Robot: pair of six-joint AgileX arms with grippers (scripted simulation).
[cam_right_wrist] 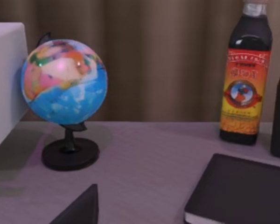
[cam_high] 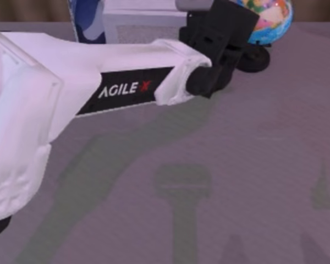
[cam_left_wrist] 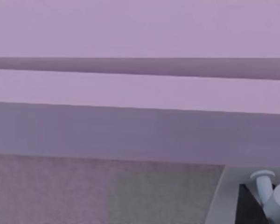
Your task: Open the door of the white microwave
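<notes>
**Left arm reaches up to the microwave**

In the top view, my big white left arm [cam_high: 99, 82] goes from the left edge up toward the top middle of the frame. Its black left gripper [cam_high: 220, 41] sits right at the front of the white microwave [cam_high: 143, 16], which shows only a little at the top middle of the frame. I cannot tell if its fingers are spread or pressed together — the arm hides them.

The left wrist view is very close to the microwave. A speckled grey patch of the door [cam_left_wrist: 107, 191] fills the lower left of that frame, and a small grey knob [cam_left_wrist: 263, 184] sits at the lower right.

A colourful globe [cam_high: 272, 19] stands just right of the microwave. The right wrist view shows a dark sauce bottle [cam_right_wrist: 246, 74] at the upper right and a black book [cam_right_wrist: 238, 191] at the lower right — a black finger of the right gripper shows at the lower left.
</notes>
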